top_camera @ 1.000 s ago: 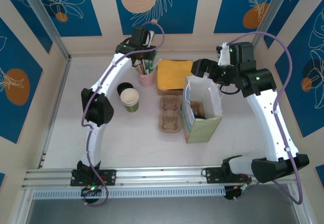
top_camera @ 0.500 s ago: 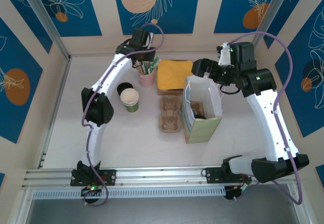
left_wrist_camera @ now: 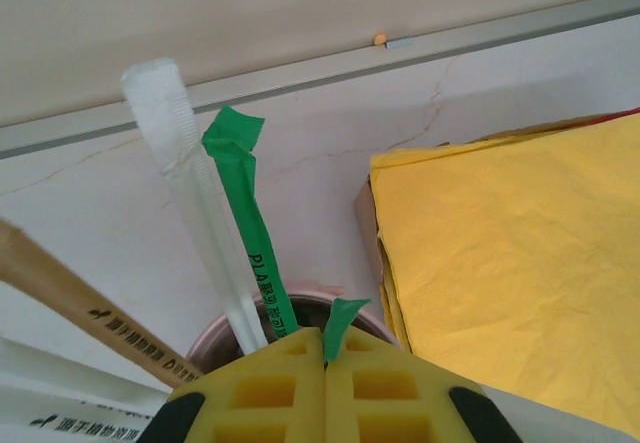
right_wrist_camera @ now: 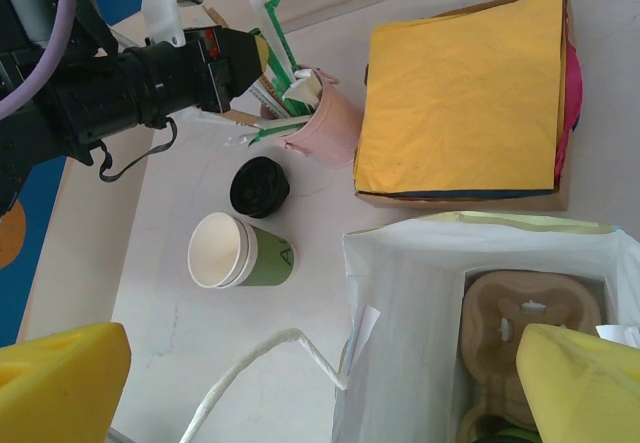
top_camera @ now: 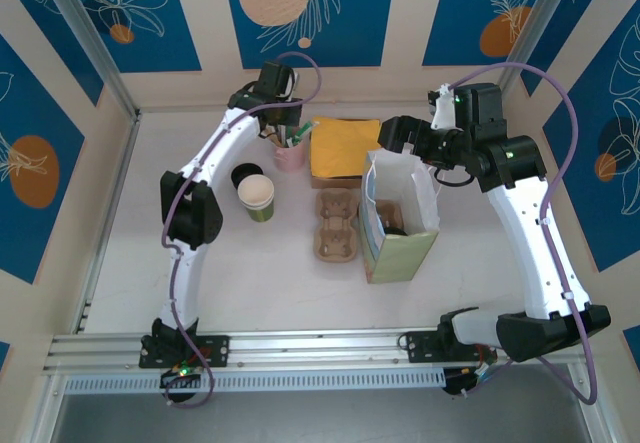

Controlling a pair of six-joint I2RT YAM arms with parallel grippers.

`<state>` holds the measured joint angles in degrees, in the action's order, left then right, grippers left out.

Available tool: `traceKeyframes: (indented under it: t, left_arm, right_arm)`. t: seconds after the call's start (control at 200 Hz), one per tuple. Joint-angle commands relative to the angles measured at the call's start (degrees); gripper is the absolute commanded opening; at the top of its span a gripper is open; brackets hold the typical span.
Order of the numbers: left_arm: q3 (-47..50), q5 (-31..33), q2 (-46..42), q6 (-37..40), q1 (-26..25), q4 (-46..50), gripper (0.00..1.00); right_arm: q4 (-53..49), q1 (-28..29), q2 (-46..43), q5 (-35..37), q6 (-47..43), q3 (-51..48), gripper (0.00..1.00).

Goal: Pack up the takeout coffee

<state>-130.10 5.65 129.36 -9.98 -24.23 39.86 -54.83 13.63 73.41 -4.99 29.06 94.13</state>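
Observation:
The takeout coffee [top_camera: 397, 227] shows as a black lid deep inside the white-lined green paper bag [top_camera: 419, 193], seated in a cardboard carrier [right_wrist_camera: 520, 323]. My right gripper [right_wrist_camera: 320, 388] hangs open above the bag's mouth, its yellow fingers [right_wrist_camera: 60, 383] far apart with nothing between them. My left gripper [left_wrist_camera: 325, 348] is at the back, over the pink cup of straws [top_camera: 290, 153]. It is shut on the tip of a green-wrapped straw [left_wrist_camera: 345, 318]. Other wrapped straws [left_wrist_camera: 240, 233] stand beside it.
A lidless green cup [top_camera: 257, 196] and a loose black lid [top_camera: 243, 176] sit left of centre. A second cardboard carrier [top_camera: 338, 225] lies beside the bag. A box of yellow napkins [top_camera: 345, 148] is behind it. The bag's paper handle [right_wrist_camera: 270, 353] trails onto the table.
The left gripper has shifted slightly lower over the pink cup, still pinching the straw. The right arm and the bag have not moved.

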Motion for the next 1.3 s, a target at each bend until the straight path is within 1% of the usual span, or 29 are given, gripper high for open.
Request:
traceKeyframes:
  t: [0.0, 0.78, 1.295]
  left_arm:
    - [-1.2, -0.1, -3.1, 1.1, 0.7, 0.8, 0.00]
    - [-1.4, 0.8, -6.7, 1.9, 0.7, 2.2, 0.00]
    - [-1.5, 0.5, -9.0, 0.2, 0.6, 0.0, 0.00]
  right_arm:
    - [0.4, -0.3, 0.2, -1.8, 0.9, 0.8, 0.99]
    - [0.6, 0.2, 2.4, -2.5, 0.8, 1.9, 0.99]
    - [0.5, 0.0, 2.2, -2.6, 0.1, 1.5, 0.99]
